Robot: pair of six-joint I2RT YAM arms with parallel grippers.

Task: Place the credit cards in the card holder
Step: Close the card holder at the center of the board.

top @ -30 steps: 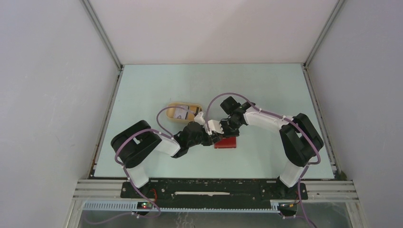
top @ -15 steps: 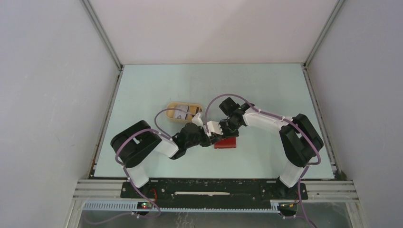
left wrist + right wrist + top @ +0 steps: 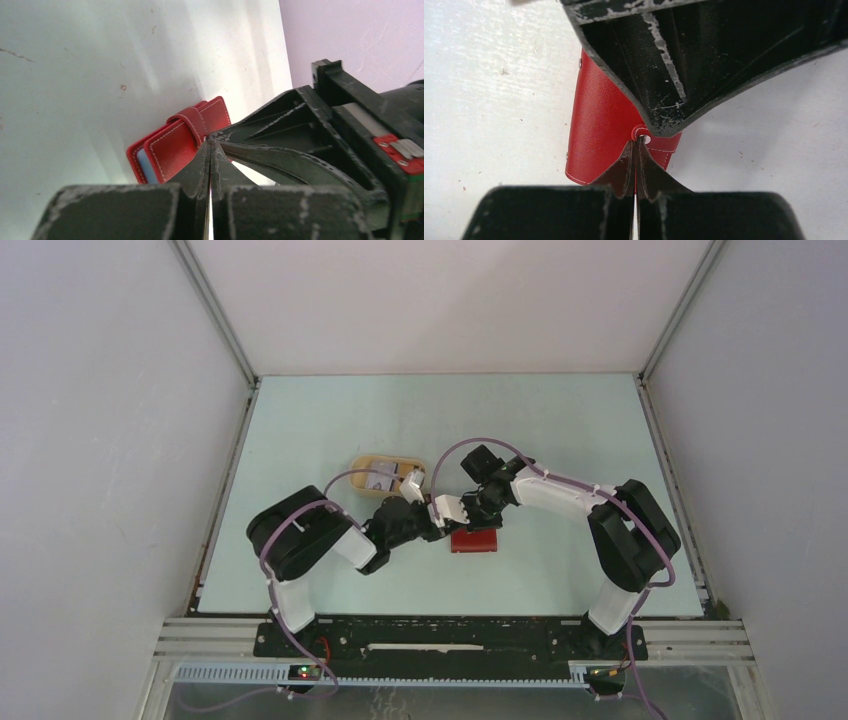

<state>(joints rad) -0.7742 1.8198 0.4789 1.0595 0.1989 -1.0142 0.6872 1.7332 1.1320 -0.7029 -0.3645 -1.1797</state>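
Note:
The red card holder (image 3: 478,542) lies folded shut on the table, its strap across it; it also shows in the left wrist view (image 3: 170,147) and the right wrist view (image 3: 599,125). My right gripper (image 3: 463,529) (image 3: 638,141) is shut on the strap's snap tab. My left gripper (image 3: 449,531) (image 3: 210,144) is shut, its tips touching the holder at the strap, right against the right gripper. A pale blue inner edge shows at the holder's end. The credit cards (image 3: 386,478) lie in the tan dish.
The tan oval dish (image 3: 364,462) stands just behind the left wrist. Grey walls enclose the table on three sides. Both arms crowd together over the holder in mid-table.
The left arm's elbow has swung a little to the right and its wrist has shifted slightly back. The right arm and the card holder have not moved.

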